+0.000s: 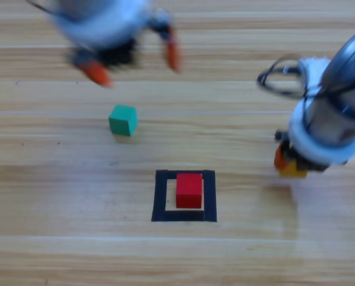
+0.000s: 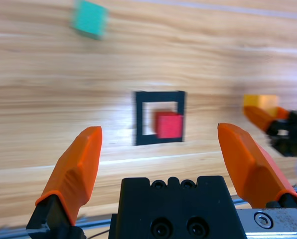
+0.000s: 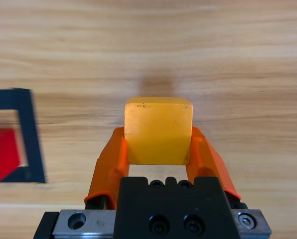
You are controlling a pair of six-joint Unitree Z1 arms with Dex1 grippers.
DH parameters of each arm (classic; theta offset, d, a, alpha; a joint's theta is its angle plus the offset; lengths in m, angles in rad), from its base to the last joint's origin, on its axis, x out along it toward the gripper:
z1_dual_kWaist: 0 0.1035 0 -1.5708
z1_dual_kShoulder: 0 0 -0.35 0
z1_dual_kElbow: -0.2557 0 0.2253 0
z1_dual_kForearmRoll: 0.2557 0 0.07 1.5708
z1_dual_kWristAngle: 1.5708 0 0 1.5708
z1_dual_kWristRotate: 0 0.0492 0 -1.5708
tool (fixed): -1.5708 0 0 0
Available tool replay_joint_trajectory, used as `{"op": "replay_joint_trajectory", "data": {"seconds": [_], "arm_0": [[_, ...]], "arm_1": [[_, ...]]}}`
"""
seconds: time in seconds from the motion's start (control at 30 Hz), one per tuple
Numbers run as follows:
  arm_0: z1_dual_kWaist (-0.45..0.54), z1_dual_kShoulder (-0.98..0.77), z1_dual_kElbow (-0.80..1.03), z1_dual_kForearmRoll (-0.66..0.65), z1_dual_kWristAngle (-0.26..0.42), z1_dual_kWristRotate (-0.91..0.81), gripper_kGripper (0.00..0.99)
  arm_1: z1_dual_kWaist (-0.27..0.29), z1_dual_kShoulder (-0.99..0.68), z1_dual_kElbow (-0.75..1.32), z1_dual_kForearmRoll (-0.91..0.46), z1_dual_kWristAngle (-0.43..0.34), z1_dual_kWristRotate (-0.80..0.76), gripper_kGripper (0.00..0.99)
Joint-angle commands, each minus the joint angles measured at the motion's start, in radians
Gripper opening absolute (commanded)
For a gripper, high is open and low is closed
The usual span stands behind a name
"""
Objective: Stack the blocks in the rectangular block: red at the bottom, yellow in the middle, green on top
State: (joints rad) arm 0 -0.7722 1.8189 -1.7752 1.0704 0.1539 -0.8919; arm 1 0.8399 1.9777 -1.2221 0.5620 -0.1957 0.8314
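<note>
On table [image 1: 46, 196], three cubes: red [image 1: 189, 190] inside tape square [image 1: 160, 196], green [image 1: 123, 120] loose, yellow [image 3: 158, 130] in right pincer [image 3: 158, 149]; left pincer [image 2: 161, 149] agape.

You had the red [image 1: 189, 190] cube inside the rectangular block [image 1: 160, 196] at lower centre. The green [image 1: 123, 120] sat upper left of it. The yellow [image 1: 292, 170] was far right.

The table [image 1: 58, 179] is showing pale wood grain with a soft sheen. The yellow cube [image 3: 158, 130] is looking matte, faintly specked (as are the red cube [image 1: 189, 190] and green cube [image 1: 123, 120]). The tape outline [image 1: 161, 196] is lying flat and dull.
</note>
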Motion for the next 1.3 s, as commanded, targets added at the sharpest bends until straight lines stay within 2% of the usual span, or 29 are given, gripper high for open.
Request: {"op": "replay_joint_trajectory", "data": {"seconds": [0.03, 0.23, 0.43, 0.63, 1.3], "arm_0": [[0.179, -0.302, 0.204, 0.011, 0.013, 0.194, 0.99], [0.212, -0.532, 0.381, -0.006, 0.009, 0.424, 0.988], [0.212, -0.71, 0.534, -0.035, -0.013, 0.502, 0.99], [0.209, -0.747, 0.542, -0.046, -0.045, 0.519, 0.986], [0.209, -0.721, 0.596, -0.099, -0.076, 0.495, 0.988]], "arm_1": [[0.057, -0.068, -0.123, 0.154, -0.001, 0.077, 0.118], [0.136, 0.049, -0.281, 0.257, 0.03, 0.118, 0.118], [0.183, 0.118, -0.373, 0.259, 0.045, 0.103, 0.12], [0.203, 0.176, -0.438, 0.26, 0.047, 0.075, 0.12], [0.269, 0.259, -0.491, 0.26, 0.056, 0.058, 0.12]]}}
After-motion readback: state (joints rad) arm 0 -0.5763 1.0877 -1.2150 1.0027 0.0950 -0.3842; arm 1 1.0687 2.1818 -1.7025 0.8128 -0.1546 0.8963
